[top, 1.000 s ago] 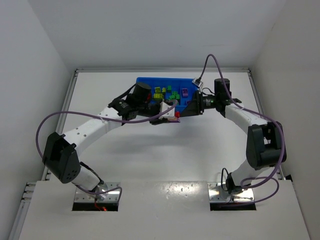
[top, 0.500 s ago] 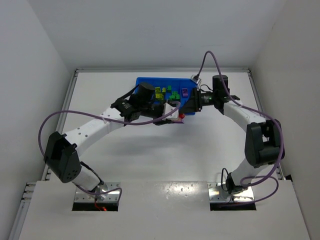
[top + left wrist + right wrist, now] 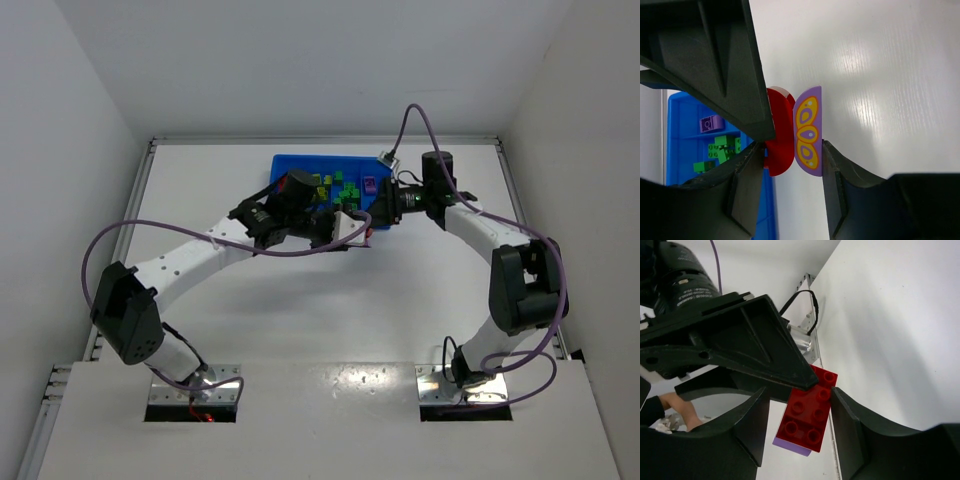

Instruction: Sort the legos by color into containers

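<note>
White glossy table (image 3: pixel 330 310), plain white walls (image 3: pixel 300 70) around, blue tray (image 3: pixel 300 162) at back

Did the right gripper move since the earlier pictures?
Yes. The right gripper slid slightly left, toward the blue tray, and now flanks the lego stack.

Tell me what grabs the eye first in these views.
The left gripper and right gripper meet at the near edge of the blue tray. Between the left one's fingers sits a red brick stuck to a purple piece with a yellow pattern; the right one's fingers flank the same brick.
</note>
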Action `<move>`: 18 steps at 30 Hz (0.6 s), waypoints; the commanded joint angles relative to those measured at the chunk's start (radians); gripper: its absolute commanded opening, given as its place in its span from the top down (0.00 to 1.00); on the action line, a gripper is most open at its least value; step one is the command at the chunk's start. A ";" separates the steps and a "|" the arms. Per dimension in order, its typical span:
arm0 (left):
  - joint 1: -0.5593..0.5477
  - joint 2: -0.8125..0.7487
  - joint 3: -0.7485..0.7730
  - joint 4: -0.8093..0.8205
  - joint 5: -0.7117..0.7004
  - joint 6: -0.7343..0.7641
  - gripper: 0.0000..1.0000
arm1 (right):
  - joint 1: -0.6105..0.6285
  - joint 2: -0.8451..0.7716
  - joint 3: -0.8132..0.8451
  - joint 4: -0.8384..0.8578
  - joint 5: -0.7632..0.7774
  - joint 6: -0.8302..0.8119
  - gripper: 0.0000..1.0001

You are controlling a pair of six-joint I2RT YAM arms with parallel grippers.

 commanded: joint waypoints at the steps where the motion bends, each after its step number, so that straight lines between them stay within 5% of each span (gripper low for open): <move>1: -0.033 0.001 0.034 0.094 -0.101 0.038 0.72 | 0.010 -0.014 -0.019 0.020 -0.034 0.007 0.49; 18: -0.033 -0.027 0.005 0.103 -0.211 0.038 0.74 | 0.001 -0.004 -0.048 0.020 -0.016 -0.002 0.53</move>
